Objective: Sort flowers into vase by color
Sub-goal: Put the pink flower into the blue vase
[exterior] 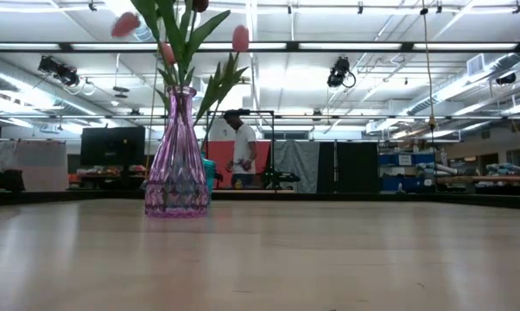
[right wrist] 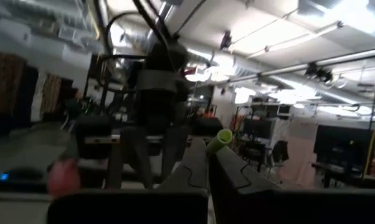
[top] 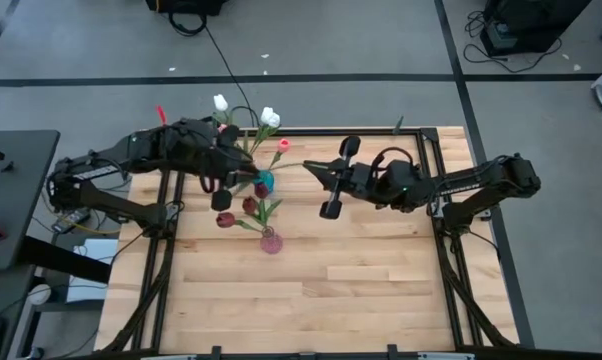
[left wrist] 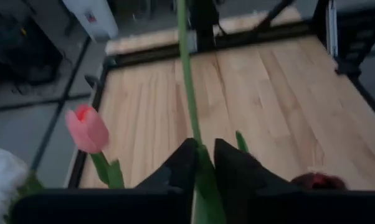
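Progress looks partial: you have several flowers [top: 249, 205] already standing in the pink glass vase [exterior: 176, 155], with maroon heads visible from above and pink buds in the low view. A teal vase [top: 265, 183] sits just beyond it with at least one stem in it. Two white tulips [top: 269, 117] and a pink one show near the far edge of the desk [top: 361, 290]; you cannot tell from these views what holds them up.

Your left end effector [left wrist: 200, 163] hangs over the vases at far left, its dark fingers opening around a thin green stem [left wrist: 186, 74] that runs up between them, a pink bud [left wrist: 86, 128] just beside it. Your right end effector [right wrist: 206, 163] is raised near the middle of the desk, clenched on the cut end of the same stem or another green one [right wrist: 223, 137]; you cannot tell which. My judgement is that a hand-over between arms is in hand, and that the flower must yet go into its vase.

The pink vase is faceted, translucent glass with a wide foot and narrow neck. The stems are slim, smooth plastic with long pointed leaves, likely springy. The desk is pale planked wood in a dark metal frame.
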